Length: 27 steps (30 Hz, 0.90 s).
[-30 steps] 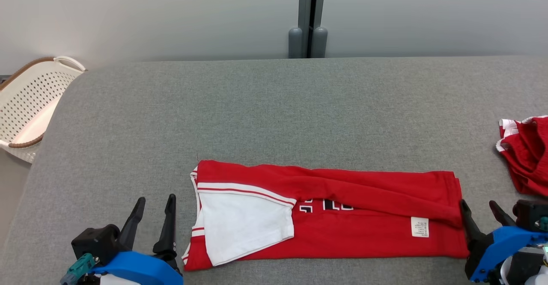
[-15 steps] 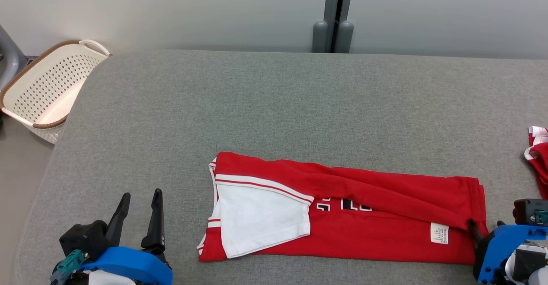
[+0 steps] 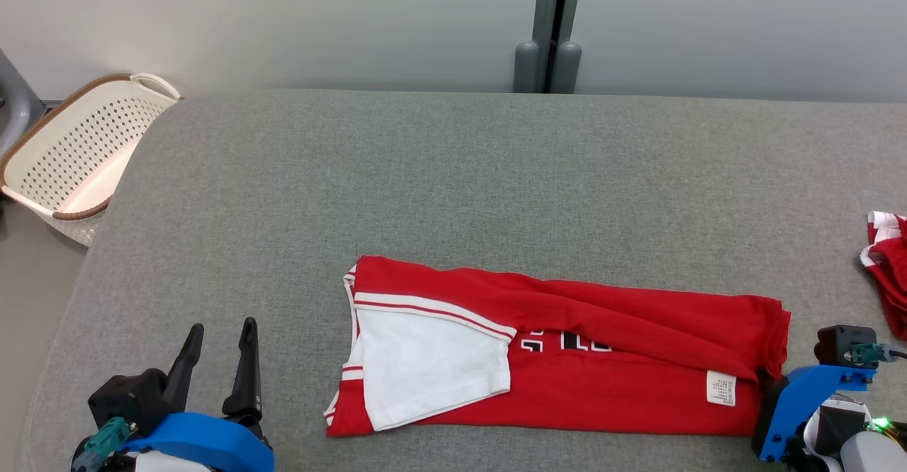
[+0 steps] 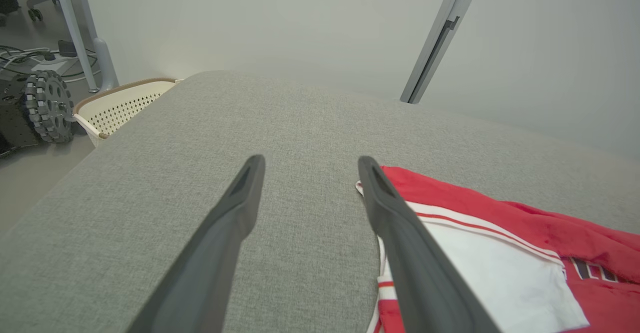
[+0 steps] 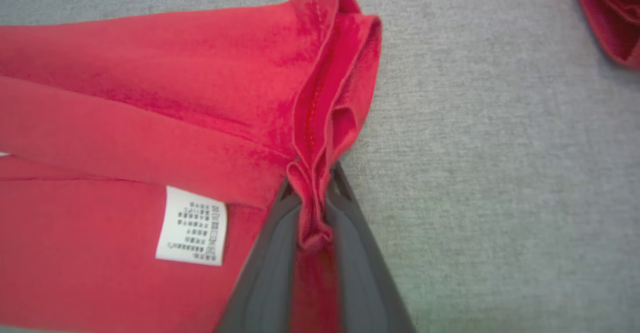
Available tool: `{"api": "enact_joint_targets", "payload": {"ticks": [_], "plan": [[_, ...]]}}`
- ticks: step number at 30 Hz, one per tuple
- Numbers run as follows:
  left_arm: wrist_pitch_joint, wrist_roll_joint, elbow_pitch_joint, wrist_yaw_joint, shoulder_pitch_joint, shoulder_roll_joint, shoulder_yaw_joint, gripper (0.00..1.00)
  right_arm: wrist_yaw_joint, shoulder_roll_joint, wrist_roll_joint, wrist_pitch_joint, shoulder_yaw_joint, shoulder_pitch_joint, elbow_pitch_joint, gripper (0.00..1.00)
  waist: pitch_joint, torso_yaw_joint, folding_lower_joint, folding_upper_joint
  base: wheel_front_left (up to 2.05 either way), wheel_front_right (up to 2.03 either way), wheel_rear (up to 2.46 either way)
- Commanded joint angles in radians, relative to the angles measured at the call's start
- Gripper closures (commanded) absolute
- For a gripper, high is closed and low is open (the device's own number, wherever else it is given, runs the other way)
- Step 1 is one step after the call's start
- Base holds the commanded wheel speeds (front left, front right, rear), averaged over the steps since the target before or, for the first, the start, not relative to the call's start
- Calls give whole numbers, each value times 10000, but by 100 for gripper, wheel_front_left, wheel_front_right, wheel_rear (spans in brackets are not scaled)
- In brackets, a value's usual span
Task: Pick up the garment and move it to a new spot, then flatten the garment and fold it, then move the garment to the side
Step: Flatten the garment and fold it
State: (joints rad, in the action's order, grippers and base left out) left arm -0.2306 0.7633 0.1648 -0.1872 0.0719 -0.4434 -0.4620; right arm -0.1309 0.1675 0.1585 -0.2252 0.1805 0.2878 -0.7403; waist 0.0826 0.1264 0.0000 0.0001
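**Right gripper [image 5: 312, 185] clamps the hem end of the folded garment [image 3: 567, 358]; left gripper [image 3: 221, 324] stands spread and empty.**

The garment lies along the near edge of the grey surface [image 3: 453, 174], its long axis running left to right. Its right end is bunched between the right gripper's fingers, while the collar end lies just right of the left gripper, not touching. A crosswise fold would likely carry the right end leftward. Counted: two grippers, one folded garment, one other red heap [image 3: 886, 266] at the right, and one basket [image 3: 71, 153] at the far left.
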Motion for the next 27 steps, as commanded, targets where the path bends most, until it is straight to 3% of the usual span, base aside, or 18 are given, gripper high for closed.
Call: {"api": "enact_joint_targets", "payload": {"ticks": [1, 7, 15, 21, 27], "plan": [[20, -71, -24, -46, 7, -76, 9, 0, 3, 78, 33, 115, -30, 66, -306, 100, -54, -49, 0, -1, 0, 0, 0], [37, -165, 24, -18, 103, -89, -127, 0, 8, 544, 343, 682, -52, 315, -532, 100, -322, -238, 0, -1, 0, 0, 0], [113, -326, 136, -23, 225, 24, -399, 0, 5, 1284, 1030, 884, -26, -208, 53, 100, -633, -564, 0, -1, 0, 0, 0], [147, -429, 201, -97, 254, -57, -499, 0, 0, 1215, 1754, 667, -682, -601, 1199, 100, -620, -796, 0, -1, 0, 0, 0], [123, -435, 253, -119, 289, -31, -538, 0, 0, 819, 2809, 118, -1661, -1082, 3095, 100, -621, -772, 0, -1, 0, 0, 0]]}}
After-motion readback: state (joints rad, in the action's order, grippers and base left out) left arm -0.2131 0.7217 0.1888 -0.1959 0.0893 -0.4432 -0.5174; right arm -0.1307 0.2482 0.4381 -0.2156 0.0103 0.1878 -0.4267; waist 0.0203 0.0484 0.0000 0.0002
